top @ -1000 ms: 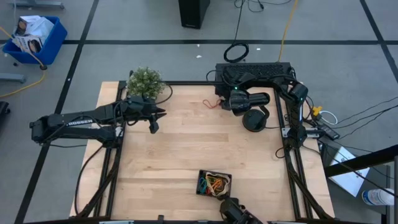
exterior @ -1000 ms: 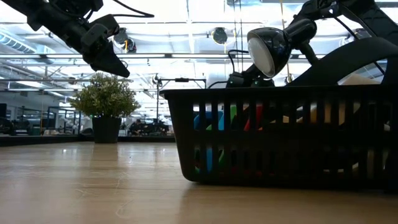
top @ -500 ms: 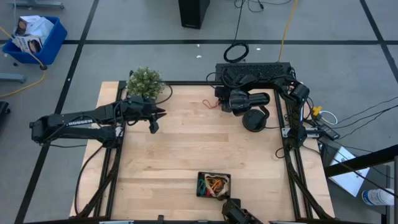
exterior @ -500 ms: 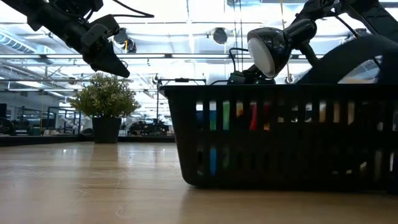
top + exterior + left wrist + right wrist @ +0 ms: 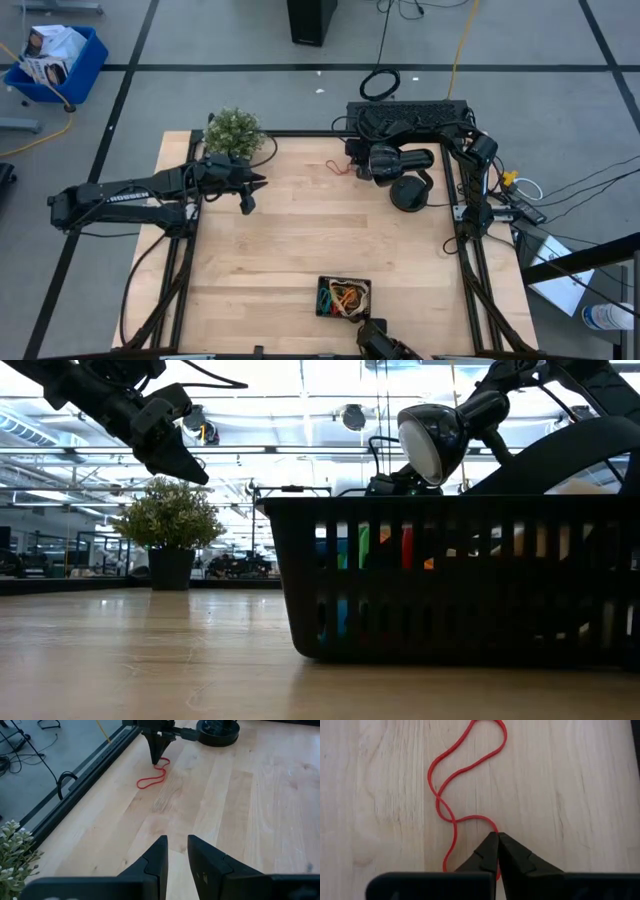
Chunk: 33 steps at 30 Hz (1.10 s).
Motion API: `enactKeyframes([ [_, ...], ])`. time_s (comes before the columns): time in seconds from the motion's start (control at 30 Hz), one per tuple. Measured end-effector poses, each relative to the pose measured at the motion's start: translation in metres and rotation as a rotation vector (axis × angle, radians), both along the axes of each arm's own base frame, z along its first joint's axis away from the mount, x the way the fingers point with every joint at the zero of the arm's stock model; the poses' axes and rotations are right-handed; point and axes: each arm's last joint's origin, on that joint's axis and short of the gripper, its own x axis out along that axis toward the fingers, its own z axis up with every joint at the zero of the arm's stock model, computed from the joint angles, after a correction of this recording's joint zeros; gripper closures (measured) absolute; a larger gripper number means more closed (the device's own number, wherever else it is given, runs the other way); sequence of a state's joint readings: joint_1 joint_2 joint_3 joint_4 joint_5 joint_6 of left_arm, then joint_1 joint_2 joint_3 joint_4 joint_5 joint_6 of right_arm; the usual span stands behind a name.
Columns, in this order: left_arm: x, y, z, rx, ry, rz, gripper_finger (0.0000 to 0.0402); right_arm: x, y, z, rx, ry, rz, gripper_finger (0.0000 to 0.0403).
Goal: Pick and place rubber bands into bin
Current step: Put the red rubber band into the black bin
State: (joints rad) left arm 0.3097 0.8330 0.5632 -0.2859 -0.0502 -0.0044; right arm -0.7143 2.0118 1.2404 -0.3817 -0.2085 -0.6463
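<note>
Reaching to the table's (image 5: 300, 250) far edge, the right gripper (image 5: 352, 163) meets a red band (image 5: 336, 166) while the bin (image 5: 344, 297) sits at the near edge holding bands, and its wrist view shows the fingers (image 5: 490, 851) pinched shut on that band (image 5: 450, 795); the left gripper (image 5: 176, 856) hovers slightly parted, empty.

A small potted plant (image 5: 235, 131) stands at the wooden table's (image 5: 300, 240) far left corner. A black lamp (image 5: 410, 190) sits near the far right edge. A blue crate (image 5: 55, 62) rests on the floor.
</note>
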Motion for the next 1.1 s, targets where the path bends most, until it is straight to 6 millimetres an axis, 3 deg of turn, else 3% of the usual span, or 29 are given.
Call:
enactKeyframes([
  [0.13,0.000,0.000,0.000,0.000,0.000,0.000,0.0320,0.001,0.001,0.009,-0.018,-0.023,-0.011,0.0402],
  [0.27,0.000,0.000,0.000,0.000,0.000,0.000,0.0320,-0.004,0.007,0.033,-0.088,-0.005,-0.044,0.0402],
  [0.4,0.000,0.000,0.000,0.000,0.000,0.000,0.0320,-0.005,0.010,0.080,-0.300,-0.063,-0.076,0.0402],
  [0.63,0.000,0.000,0.000,0.000,0.000,0.000,0.0320,-0.022,0.032,0.164,-0.487,-0.289,-0.119,0.0403],
  [0.93,0.000,0.000,0.000,0.000,0.001,0.000,0.0320,-0.062,0.085,0.267,-0.672,-0.724,-0.153,0.0403],
  [1.1,0.000,0.000,0.000,0.000,0.000,0.000,0.0320,-0.088,0.110,0.303,-0.752,-0.905,-0.152,0.0403],
])
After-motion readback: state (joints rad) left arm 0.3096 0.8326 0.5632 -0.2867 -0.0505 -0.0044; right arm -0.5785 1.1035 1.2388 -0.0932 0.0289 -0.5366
